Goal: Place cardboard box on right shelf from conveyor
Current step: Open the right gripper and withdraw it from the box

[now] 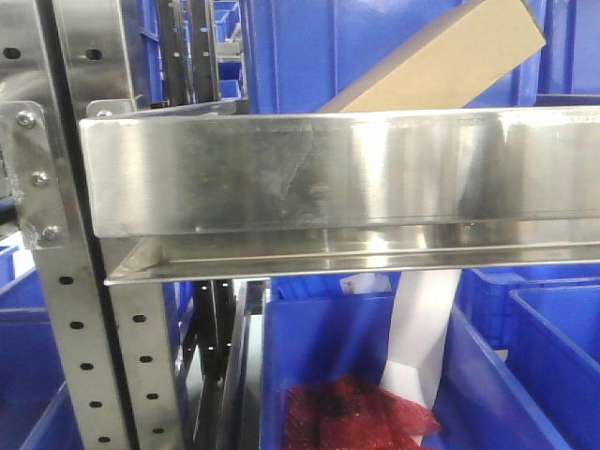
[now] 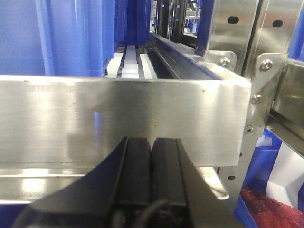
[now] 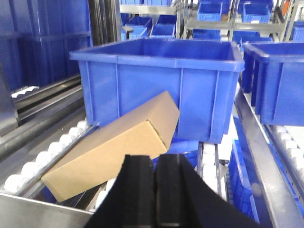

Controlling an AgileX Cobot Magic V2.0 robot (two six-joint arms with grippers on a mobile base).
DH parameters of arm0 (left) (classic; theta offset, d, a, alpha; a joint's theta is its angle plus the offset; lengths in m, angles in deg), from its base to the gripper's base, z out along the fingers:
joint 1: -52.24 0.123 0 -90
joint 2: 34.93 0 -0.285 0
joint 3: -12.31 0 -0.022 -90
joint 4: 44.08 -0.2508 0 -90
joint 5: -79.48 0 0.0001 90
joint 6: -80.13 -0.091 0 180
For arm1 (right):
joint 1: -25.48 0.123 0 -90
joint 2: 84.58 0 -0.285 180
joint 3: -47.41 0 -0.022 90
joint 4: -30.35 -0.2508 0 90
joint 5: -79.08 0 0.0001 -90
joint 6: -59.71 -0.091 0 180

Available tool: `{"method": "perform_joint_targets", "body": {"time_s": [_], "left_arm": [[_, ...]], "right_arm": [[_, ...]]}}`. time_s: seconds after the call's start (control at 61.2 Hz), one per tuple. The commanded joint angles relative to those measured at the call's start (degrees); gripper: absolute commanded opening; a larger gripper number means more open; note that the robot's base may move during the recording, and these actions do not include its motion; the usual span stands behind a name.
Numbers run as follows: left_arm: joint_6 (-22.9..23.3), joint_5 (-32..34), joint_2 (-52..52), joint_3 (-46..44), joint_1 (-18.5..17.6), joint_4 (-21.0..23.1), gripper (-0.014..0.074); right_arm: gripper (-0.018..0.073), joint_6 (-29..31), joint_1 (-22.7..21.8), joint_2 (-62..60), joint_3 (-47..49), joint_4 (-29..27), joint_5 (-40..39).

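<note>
Warehouse racking all round, blue bins stacked behind steel shelving. Front view: the right shelf (image 1: pixel 337 169) filled the frame with its broad shiny lip, and the cardboard box (image 1: pixel 441 66) poked up behind it, tilted, one end high against a blue bin (image 1: pixel 375 47). Below the lip sat another blue bin (image 1: pixel 328 366) holding red mesh (image 1: pixel 352 412) and a white bag (image 1: pixel 422 328). Left wrist view: left gripper (image 2: pixel 152 175) had its jaws pressed together, empty, parked right in front of the shelf lip; white rollers (image 2: pixel 129 66) ran back along the shelf bed. Right wrist view: right gripper (image 3: pixel 155 194) also had jaws pressed together with nothing between them, just near the box, which lay slanted across the rollers, lower end on the roller track (image 3: pixel 42 159), upper end leaning on a big blue tote (image 3: pixel 161 85). Conveyor not in view. Judgement: box looked delivered to the shelf and released; what's left is backing off. Box sat crooked and propped, could slide or roll on those rollers.
</note>
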Motion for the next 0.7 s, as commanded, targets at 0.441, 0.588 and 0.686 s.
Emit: {"method": "perform_joint_targets", "body": {"time_s": [0.441,0.588,0.686], "left_arm": [[0.0,5.0,-0.9,0.5,-0.1,0.3,-0.0116],[0.0,5.0,-0.9,0.5,-0.1,0.3,-0.0116],[0.0,5.0,-0.9,0.5,-0.1,0.3,-0.0116]], "right_arm": [[0.006,-0.2,-0.4,0.2,1.4,1.3,-5.0],[0.006,4.5,-2.9,-0.1,1.4,-2.7,-4.0],[0.006,14.2,-8.2,-0.9,0.5,-11.7,-4.1]]}}
